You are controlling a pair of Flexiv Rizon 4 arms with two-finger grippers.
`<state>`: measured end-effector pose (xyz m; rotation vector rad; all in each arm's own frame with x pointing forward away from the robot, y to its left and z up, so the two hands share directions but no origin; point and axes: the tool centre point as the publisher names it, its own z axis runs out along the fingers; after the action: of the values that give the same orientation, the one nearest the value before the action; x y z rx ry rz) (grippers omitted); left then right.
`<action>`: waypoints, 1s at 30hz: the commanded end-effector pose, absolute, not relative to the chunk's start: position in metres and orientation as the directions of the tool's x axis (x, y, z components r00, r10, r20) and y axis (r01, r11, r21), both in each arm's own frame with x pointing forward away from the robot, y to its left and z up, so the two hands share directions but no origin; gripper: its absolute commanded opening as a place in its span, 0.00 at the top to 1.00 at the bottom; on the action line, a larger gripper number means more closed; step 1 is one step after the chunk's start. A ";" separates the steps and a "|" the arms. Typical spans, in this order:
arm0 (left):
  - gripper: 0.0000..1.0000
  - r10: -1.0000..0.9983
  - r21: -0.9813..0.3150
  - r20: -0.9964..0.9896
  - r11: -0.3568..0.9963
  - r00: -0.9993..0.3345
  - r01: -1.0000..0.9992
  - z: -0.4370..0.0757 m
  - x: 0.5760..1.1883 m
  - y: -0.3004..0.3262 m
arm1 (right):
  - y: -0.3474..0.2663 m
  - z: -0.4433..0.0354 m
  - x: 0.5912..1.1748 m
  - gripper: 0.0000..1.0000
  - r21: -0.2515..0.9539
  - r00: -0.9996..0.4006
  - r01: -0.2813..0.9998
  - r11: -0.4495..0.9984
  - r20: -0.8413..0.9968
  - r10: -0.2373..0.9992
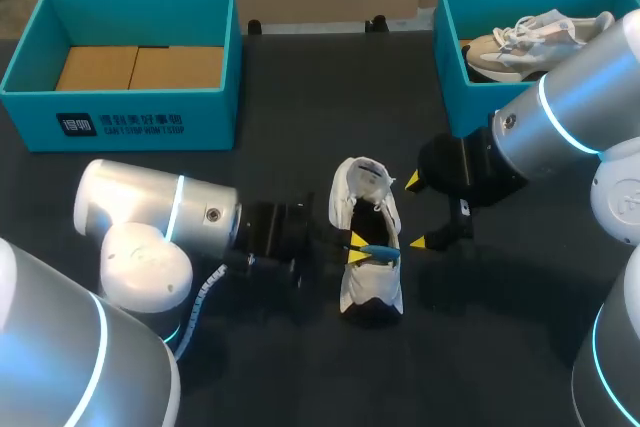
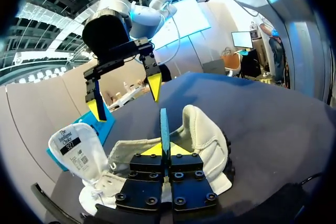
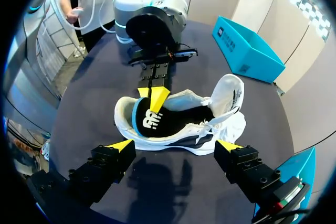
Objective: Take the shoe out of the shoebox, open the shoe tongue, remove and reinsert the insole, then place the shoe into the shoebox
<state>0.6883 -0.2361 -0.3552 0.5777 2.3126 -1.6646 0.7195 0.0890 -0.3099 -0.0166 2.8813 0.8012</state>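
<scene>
The shoe is located out of its box, on the worktop near the middle, with the heel toward the near side. Removal from the shoebox is therefore judged complete. The tongue is folded back toward the far end, so the opening step is also judged complete. The insole is pinched at its heel end by the left gripper, and a blue edge is raised above the collar while the rest lies inside the shoe. Whether it is being withdrawn or reseated cannot be determined. The right gripper is spread wide and is held just to the right of the shoe, touching nothing. The insole step and the return of the shoe to a box are judged outstanding. The left shoebox, far left, holds only cardboard. The right shoebox, far right, holds a second shoe. Black print is carried on the near wall of the left shoebox, a printed label on the inner face of the tongue, and a white logo on the insole. This print is not transcribed here.
</scene>
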 end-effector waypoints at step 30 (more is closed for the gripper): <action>1.00 0.293 -0.749 -0.558 0.225 -0.776 0.624 -0.335 0.678 -0.246 | 0.089 -0.311 0.719 0.00 0.513 -0.988 -0.051 0.857 -0.150 0.030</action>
<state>0.6761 -0.2425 -0.3377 0.8456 2.1854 -1.5827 0.7195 0.0890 -0.3099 -0.0166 2.8813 0.8012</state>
